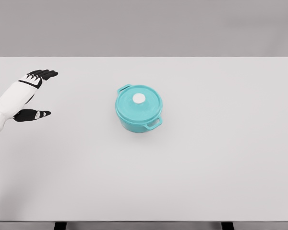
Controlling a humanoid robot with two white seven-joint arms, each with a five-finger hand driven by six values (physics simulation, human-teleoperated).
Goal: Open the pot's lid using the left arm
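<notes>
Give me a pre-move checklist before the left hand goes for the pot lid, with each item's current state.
1. Lid seated on the teal pot: ok.
2. White knob on the lid exposed and unobstructed: ok.
3. Left hand open, fingers spread, holding nothing: ok.
4. Left hand positioned over the knob: not ok; it is far left of the pot.
5. Table between hand and pot free of obstacles: ok.
6. Right hand out of the way: cannot tell; not in view.

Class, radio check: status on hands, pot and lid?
Left hand open, far left of pot. Lid still on. Right hand unseen. Path clear.
</notes>
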